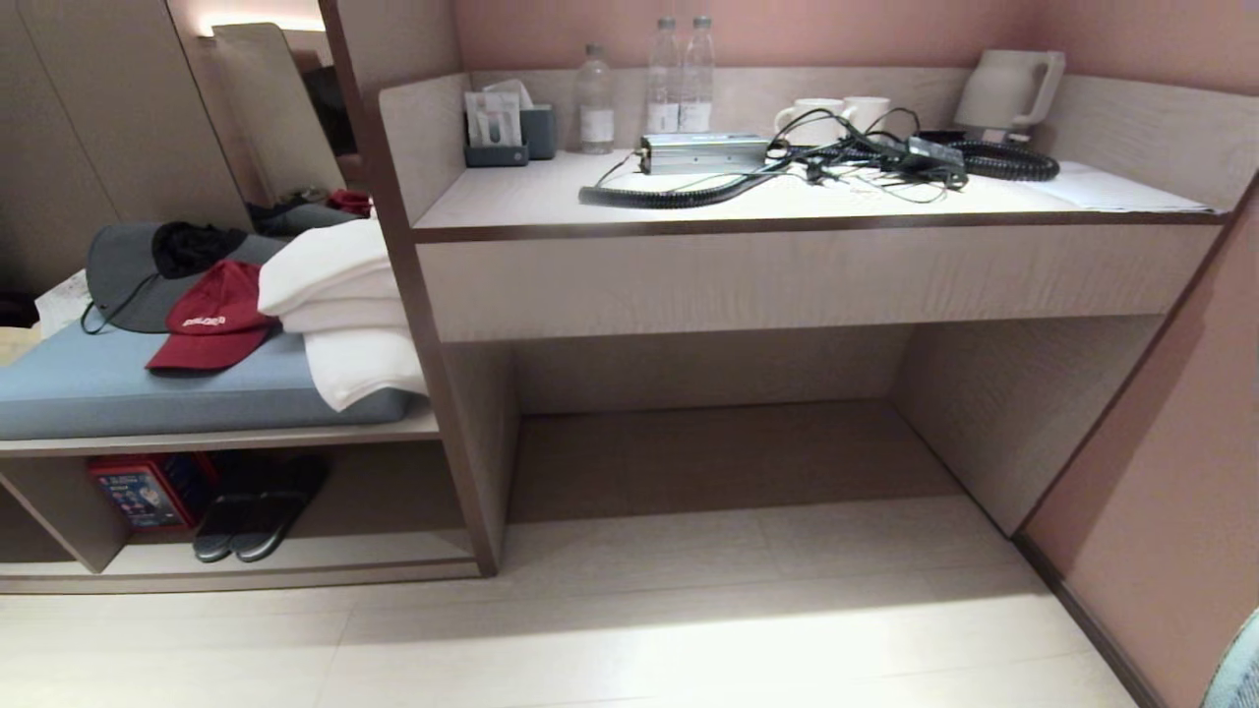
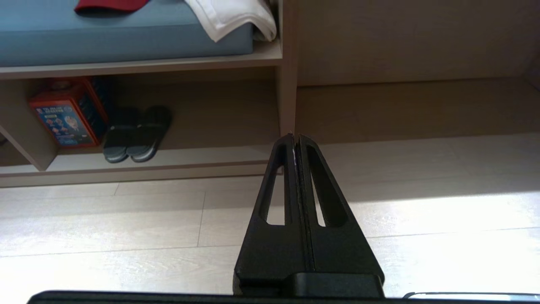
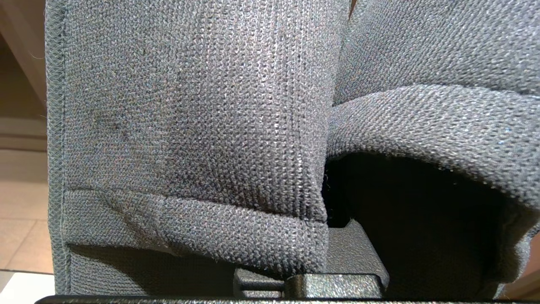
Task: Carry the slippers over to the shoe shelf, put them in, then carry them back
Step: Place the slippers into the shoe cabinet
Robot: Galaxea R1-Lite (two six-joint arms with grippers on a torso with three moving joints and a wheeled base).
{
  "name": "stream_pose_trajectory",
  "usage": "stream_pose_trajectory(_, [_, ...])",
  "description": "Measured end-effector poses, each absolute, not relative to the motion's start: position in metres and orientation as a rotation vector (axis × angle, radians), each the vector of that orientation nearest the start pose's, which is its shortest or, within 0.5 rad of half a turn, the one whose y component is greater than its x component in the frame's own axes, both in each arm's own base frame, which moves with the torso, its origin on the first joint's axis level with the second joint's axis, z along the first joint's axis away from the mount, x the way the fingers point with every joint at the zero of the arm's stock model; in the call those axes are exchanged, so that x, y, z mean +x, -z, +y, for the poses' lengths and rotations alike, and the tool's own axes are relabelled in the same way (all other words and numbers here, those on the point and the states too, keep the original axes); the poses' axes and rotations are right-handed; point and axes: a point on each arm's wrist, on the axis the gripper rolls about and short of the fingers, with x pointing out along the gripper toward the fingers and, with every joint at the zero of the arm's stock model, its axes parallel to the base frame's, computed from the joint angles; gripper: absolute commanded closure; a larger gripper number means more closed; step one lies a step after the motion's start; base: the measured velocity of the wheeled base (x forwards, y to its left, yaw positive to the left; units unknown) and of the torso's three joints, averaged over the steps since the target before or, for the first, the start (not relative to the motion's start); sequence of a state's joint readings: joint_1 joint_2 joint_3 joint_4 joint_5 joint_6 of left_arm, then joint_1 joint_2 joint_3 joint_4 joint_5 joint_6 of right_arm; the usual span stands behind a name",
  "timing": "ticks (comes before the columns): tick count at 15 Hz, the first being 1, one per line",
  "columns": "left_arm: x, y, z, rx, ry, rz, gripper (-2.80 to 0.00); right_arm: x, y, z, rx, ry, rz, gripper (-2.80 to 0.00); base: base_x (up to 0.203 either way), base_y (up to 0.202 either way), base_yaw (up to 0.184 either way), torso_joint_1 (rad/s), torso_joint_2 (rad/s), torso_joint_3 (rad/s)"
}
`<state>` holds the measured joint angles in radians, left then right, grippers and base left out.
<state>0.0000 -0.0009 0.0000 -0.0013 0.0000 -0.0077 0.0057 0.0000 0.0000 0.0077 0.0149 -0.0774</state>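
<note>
Slippers [image 3: 190, 126] hung soft and light in my clamped right gripper [image 3: 312, 278]; their fabric openings gave purchase. Left gripper [image 2: 296, 139] was pressed together, empty.

Looks like a hotel room, guest amenity corner. Built-in wood-grain desk counter [image 1: 807, 202] w/ three water bottles [image 1: 679, 74], two white mugs [image 1: 831, 116], pale electric kettle [image 1: 1008, 90] & a sachet caddy [image 1: 507, 128]. Next to it a bench w/ blue-grey cushion [image 1: 118, 388], folded white towels [image 1: 339, 305], red cap [image 1: 211, 315]. Open shoe shelf [image 1: 246, 565] below holds dark slides [image 1: 258, 506]. Pink walls, pale plank floor [image 1: 689, 629].
</note>
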Motion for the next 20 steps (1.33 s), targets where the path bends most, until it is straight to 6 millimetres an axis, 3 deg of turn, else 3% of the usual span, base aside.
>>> stream_pose_trajectory(11, [-0.0229, -0.0756, 0.0, -0.009, 0.0, -0.002, 0.0, -0.0228, -0.0747, 0.0002, -0.077, -0.021, 0.007, 0.0, 0.001, 0.008, 0.0, 0.001, 0.0, 0.05])
stream_pose_trajectory(20, [-0.0229, -0.0755, 0.0, -0.01, 0.0, -0.002, 0.0, -0.0228, -0.0747, 0.0002, -0.077, -0.021, 0.007, 0.0, 0.0, 0.188, -0.003, 0.002, 0.0, 0.004])
